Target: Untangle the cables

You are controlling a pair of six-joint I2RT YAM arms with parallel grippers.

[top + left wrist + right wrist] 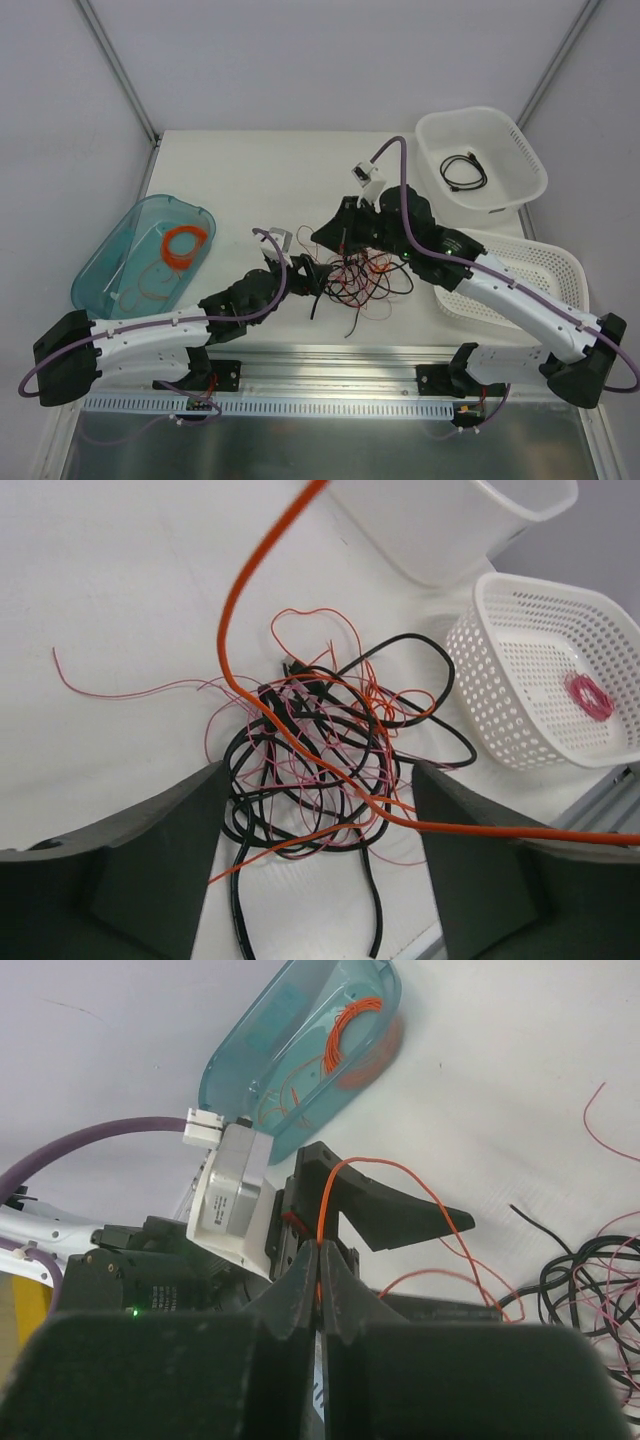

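Most cables [300, 750] are lying knotted; we are pinching one orange strand [325, 1195] in the right gripper [320, 1270], with the left gripper [320, 810] spread at nine o'clock, seemingly astride them.

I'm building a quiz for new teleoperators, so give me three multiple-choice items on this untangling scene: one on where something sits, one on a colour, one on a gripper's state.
1. The neatly wound orange coil lies in: A the teal bin; B the perforated white basket; C the white tub.
2. The wire pinched by the right gripper is: A black; B orange; C pink.
3. The left gripper is: A shut on a black cable; B open, a finger on each side of the cables; C out of view.

Key: 1 A, the top view shows the coil inside the teal bin. 2 B, the right wrist view shows an orange wire between the closed fingertips. 3 B, the left wrist view shows both fingers apart with the tangle between them.
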